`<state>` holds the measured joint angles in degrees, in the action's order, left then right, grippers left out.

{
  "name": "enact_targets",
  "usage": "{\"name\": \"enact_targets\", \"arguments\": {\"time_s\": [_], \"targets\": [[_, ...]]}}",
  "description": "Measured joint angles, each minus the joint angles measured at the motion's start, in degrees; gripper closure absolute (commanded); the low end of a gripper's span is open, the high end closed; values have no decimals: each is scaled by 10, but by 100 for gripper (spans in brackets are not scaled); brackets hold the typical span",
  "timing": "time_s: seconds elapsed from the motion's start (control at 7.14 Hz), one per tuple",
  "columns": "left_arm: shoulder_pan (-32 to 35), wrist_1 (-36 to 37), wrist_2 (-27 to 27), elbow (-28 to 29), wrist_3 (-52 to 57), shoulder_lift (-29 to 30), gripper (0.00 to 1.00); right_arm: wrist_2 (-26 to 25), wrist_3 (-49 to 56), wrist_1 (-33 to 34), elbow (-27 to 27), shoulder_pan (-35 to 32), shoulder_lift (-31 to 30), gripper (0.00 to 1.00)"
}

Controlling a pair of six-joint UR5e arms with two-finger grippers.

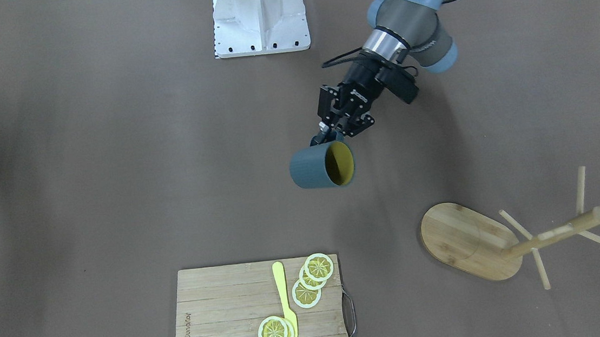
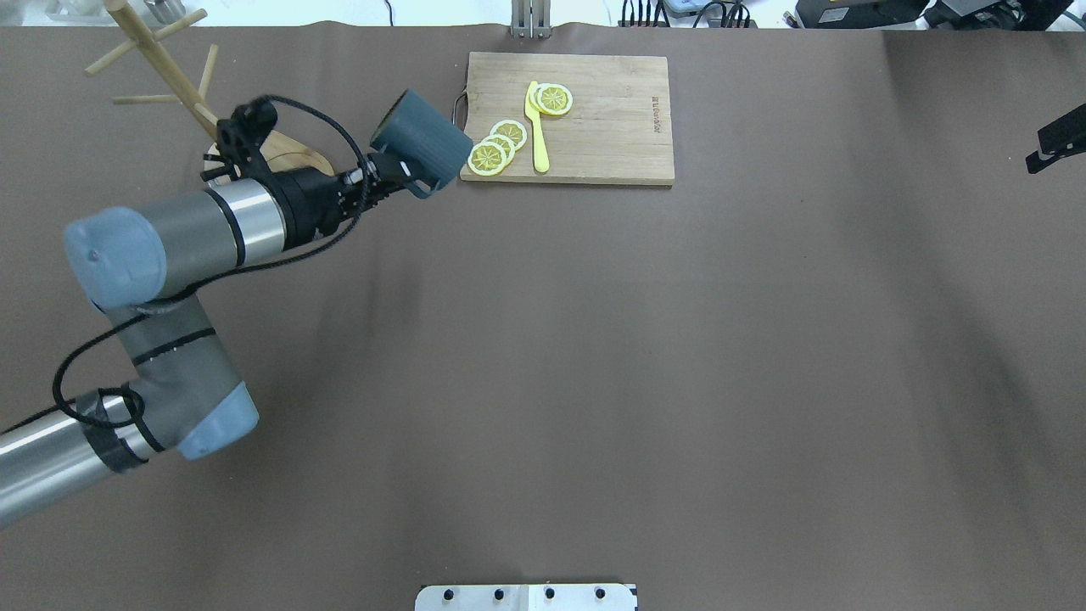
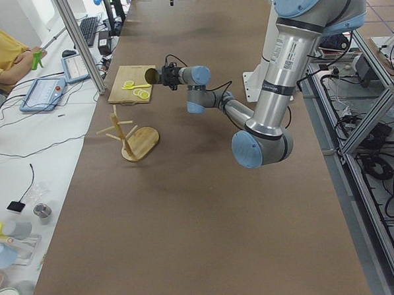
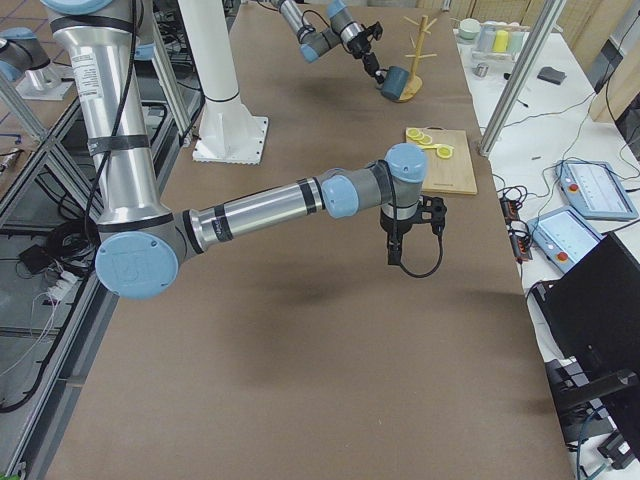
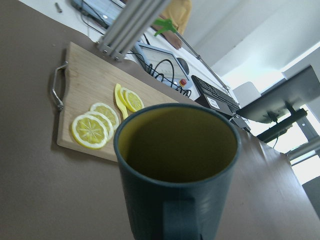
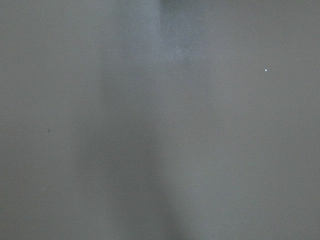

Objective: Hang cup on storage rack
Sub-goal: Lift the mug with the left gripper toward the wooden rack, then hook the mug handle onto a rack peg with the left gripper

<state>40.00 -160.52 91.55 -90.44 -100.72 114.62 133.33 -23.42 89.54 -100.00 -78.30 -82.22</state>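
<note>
My left gripper is shut on the handle of the dark blue-grey cup and holds it in the air, lying on its side. Its yellow-olive mouth faces the storage rack. The cup also shows in the overhead view and fills the left wrist view, handle at the bottom. The bamboo rack stands on its oval base with bare pegs, apart from the cup, on my left. Only a black part of my right gripper shows at the overhead view's right edge; whether it is open or shut does not show.
A bamboo cutting board with lemon slices and a yellow knife lies at the far side of the table, just beyond the cup. The robot's white base stands at the near edge.
</note>
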Motion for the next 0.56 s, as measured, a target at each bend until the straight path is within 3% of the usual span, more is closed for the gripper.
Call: {"name": "enact_targets", "arguments": {"time_s": [0.28,0.56], "targets": [[69,-16,25,30,-201,26,100,1,27,-2,0,-12,-11,0],[109,-78,-3,71,-369,33,100,1,32,-4,-4,-13,-11,0]]}}
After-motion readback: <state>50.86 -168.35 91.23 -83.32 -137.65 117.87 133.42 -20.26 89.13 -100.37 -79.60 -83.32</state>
